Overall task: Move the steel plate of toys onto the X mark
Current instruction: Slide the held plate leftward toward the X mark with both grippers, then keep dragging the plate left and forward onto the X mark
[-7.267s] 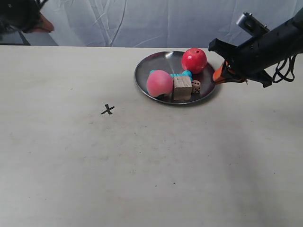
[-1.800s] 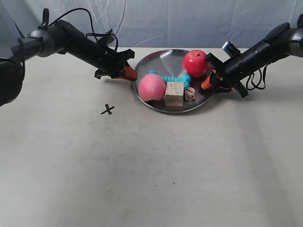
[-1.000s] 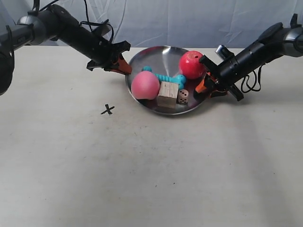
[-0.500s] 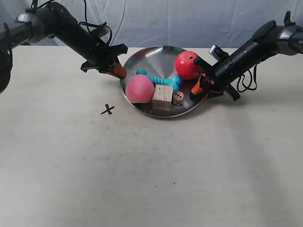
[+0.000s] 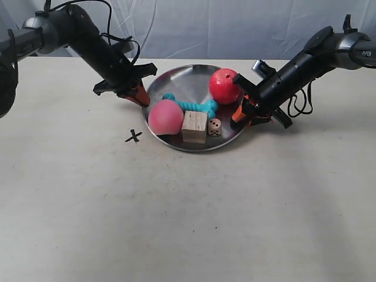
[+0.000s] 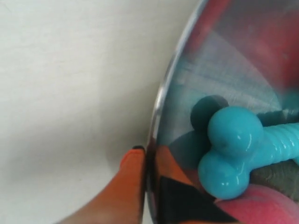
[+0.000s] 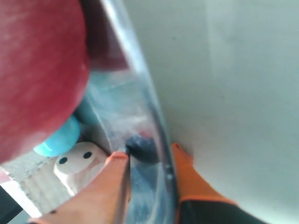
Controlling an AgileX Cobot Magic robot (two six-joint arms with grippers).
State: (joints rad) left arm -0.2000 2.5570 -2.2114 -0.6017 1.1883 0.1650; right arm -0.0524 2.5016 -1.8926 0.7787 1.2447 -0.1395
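The steel plate (image 5: 183, 77) is held at opposite edges by both arms and carries all the toys: red ball (image 5: 224, 86), pink ball (image 5: 165, 117), teal bone (image 5: 191, 106), wooden cube (image 5: 194, 126) and die (image 5: 215, 127). My left gripper (image 5: 140, 96), on the arm at the exterior view's left, is shut on the rim (image 6: 163, 93) beside the bone's end (image 6: 233, 144). My right gripper (image 5: 242, 111) is closing on the opposite rim (image 7: 140, 79), near the red ball (image 7: 37, 70) and die (image 7: 77, 163). The X mark (image 5: 134, 137) lies uncovered on the table, just off the plate's edge below the pink ball.
An off-white tabletop (image 5: 188, 223) stretches in front of the plate. A pale blue cloth backdrop (image 5: 194, 26) hangs behind the table. Black cables (image 5: 296, 106) hang in a loop from the right arm.
Both grippers have carried the plate toward the exterior view's left and nearer, closer to the X mark. The toys have kept their places on it.
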